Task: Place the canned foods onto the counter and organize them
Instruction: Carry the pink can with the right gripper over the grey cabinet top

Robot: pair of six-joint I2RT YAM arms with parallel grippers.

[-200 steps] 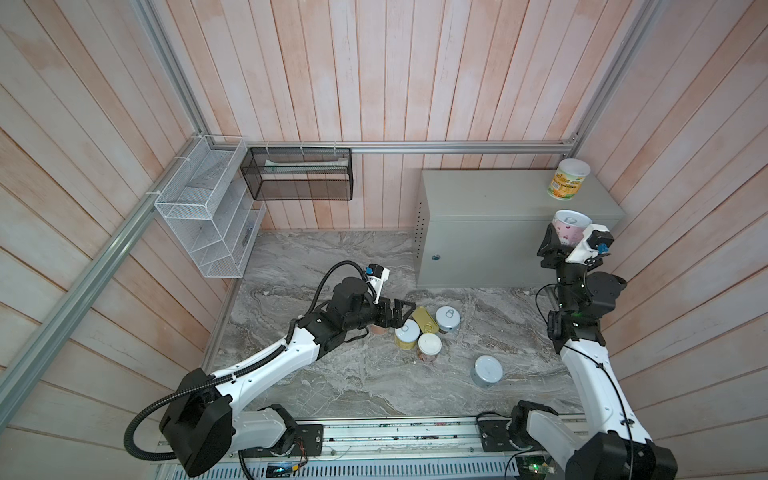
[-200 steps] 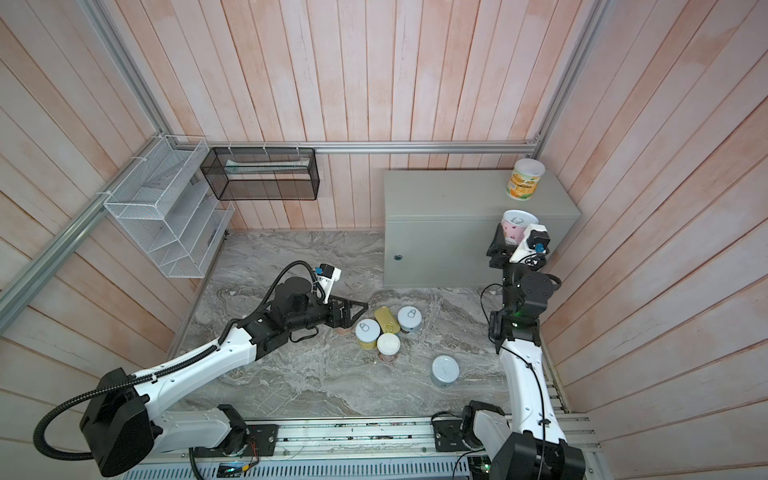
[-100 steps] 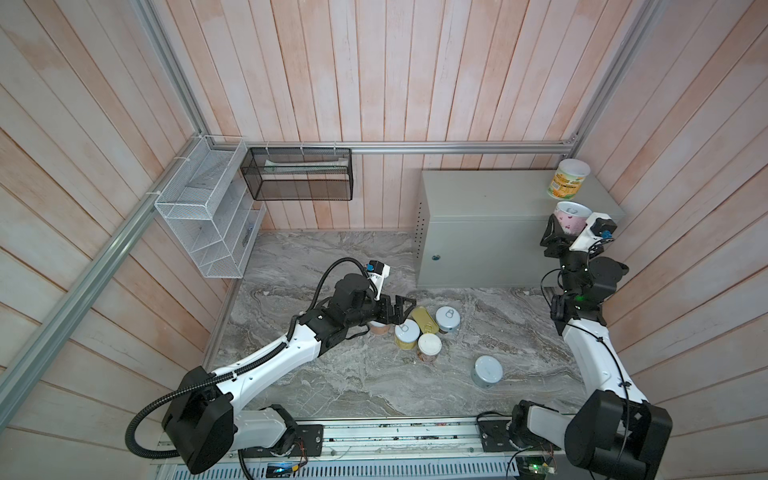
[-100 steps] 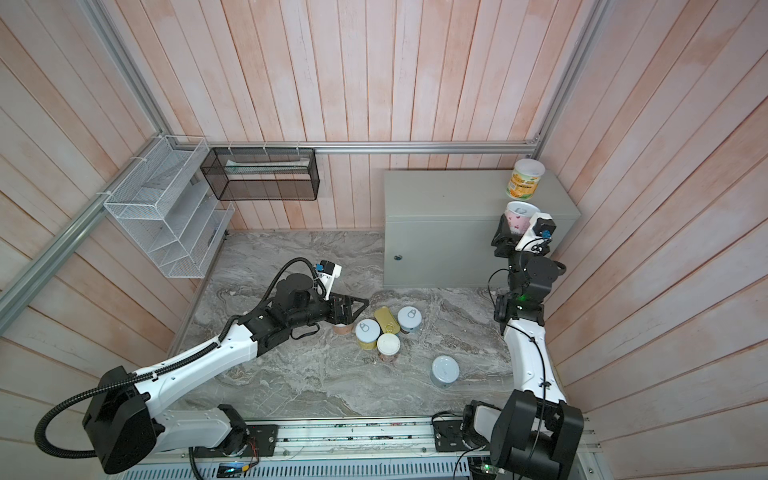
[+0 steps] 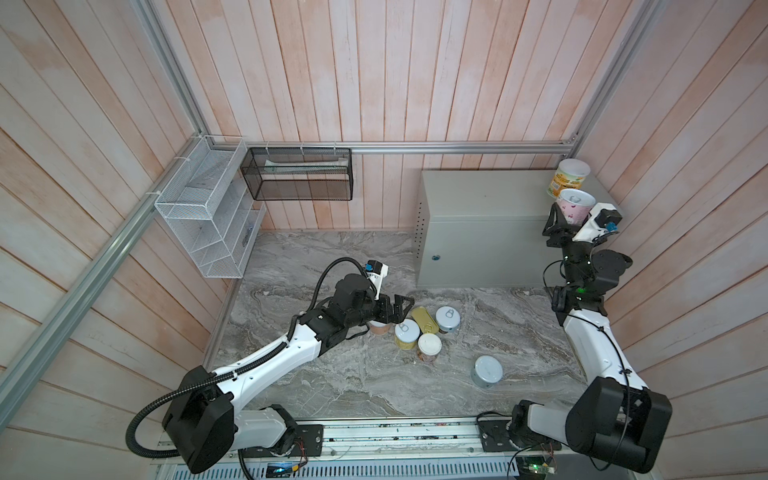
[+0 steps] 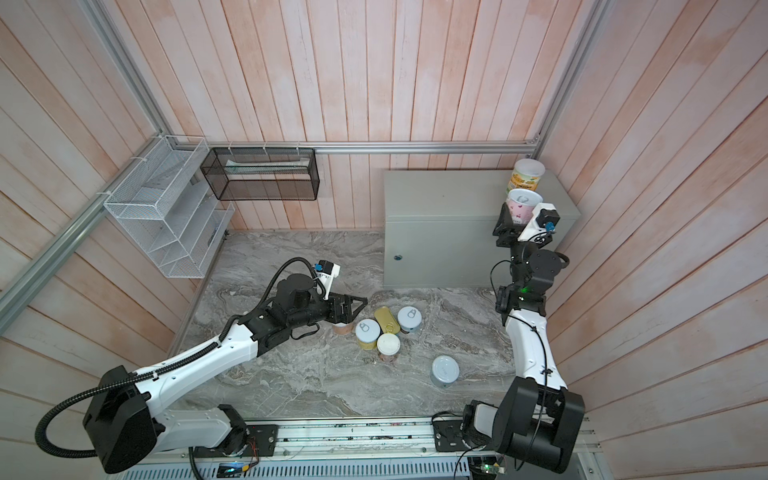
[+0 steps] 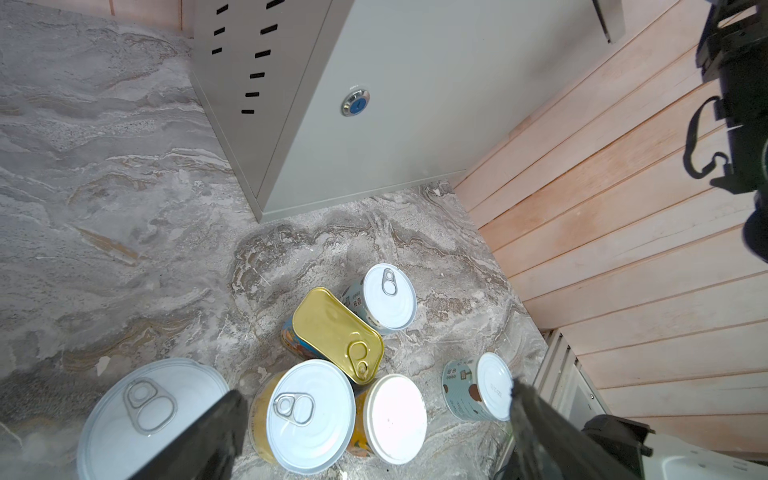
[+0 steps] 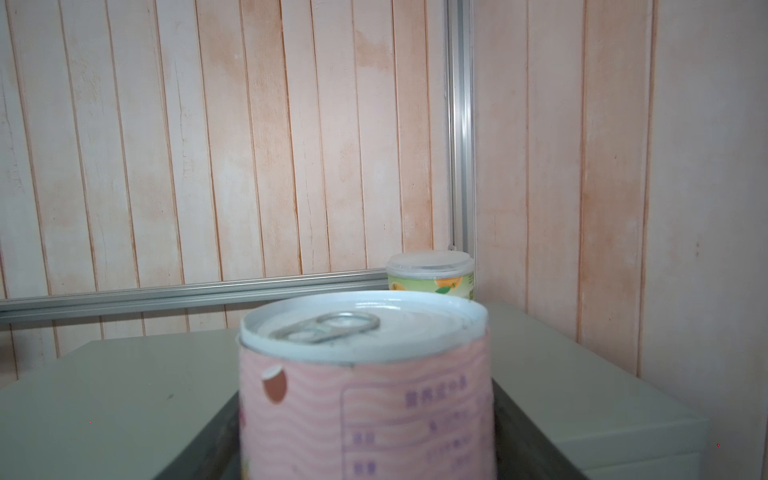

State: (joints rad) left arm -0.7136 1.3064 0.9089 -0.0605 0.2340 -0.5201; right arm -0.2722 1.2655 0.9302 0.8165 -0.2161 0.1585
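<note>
- Gripping the pink tin (image 5: 574,204) upright with the right gripper (image 5: 570,221), jaws closed on its lower wall, over the counter's (image 5: 478,208) right front edge.
- Lower straight down till the base sits flat on the top; cannot tell whether it touches yet.
- Set just beside the green tin (image 5: 568,178) at the back right corner, apart enough to avoid a nudge.
- Release only once seated, then back out level.
- Hold the left gripper (image 5: 400,309), wide open above the six tins (image 5: 406,332) on the slab (image 5: 332,374), clear of their tops until picking from the cluster's edge.
</note>
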